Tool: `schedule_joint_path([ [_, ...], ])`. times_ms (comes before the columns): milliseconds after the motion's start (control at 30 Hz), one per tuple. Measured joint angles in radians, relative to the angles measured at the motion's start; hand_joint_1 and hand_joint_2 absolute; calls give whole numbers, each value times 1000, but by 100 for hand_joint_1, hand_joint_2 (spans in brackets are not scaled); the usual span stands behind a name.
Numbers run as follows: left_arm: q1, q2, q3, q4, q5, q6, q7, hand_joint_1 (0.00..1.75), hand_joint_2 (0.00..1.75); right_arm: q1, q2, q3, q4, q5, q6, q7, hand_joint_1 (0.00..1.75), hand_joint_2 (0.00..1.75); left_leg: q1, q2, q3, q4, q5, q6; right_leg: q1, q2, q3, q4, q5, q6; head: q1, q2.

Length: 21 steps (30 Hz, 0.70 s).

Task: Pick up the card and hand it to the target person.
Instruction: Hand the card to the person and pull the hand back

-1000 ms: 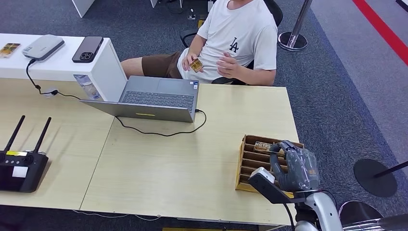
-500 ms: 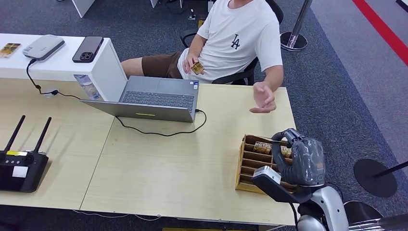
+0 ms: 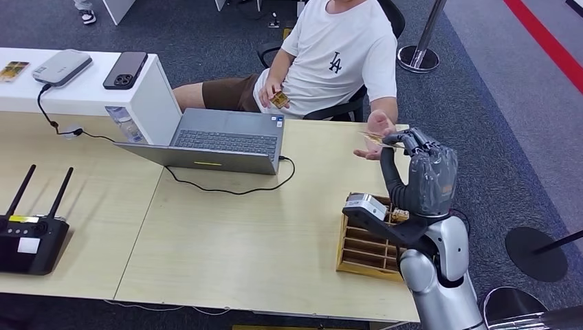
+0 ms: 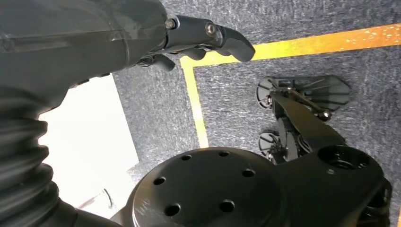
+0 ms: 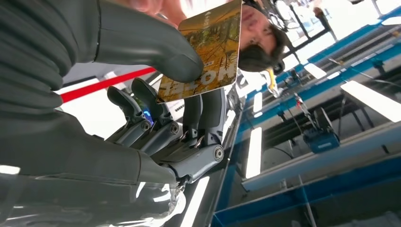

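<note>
Above the wooden card rack [image 3: 364, 240], my right robot hand [image 3: 421, 172] is raised over the far right part of the surface [image 3: 227, 234], with the card [image 3: 375, 139] pinched between thumb and fingers [image 5: 142, 101]. From my right wrist, the card [image 5: 203, 52] shows an autumn-coloured print, clamped at its lower edge under my thumb. Just beyond the rack, the person's open hand [image 3: 377, 134] sits palm up, right at the card's edge; I cannot tell whether it touches. That person, in a white T-shirt [image 3: 340, 55], sits past the surface and holds another card [image 3: 279, 100] in the other hand. Left of the rack lies an open laptop [image 3: 220, 141]. My left robot hand [image 4: 198, 40] hangs over carpet, fingers nearly straight, holding nothing.
</note>
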Motion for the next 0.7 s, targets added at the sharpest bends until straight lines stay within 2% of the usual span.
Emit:
schedule_joint_path([
  [267,1,2,-2,2,-1,-2,-7,0,175,-6,22,30,86,-15,-12,-3,154,175,0,-4,0,0,0,0,0,-4,1,0,-1,1,0,0],
  [700,7,14,-10,9,-5,-43,-51,0,175,-20,3,38,129,-53,20,-10,154,175,0,-5,-1,1,0,0,0,-5,1,0,-1,1,0,0],
])
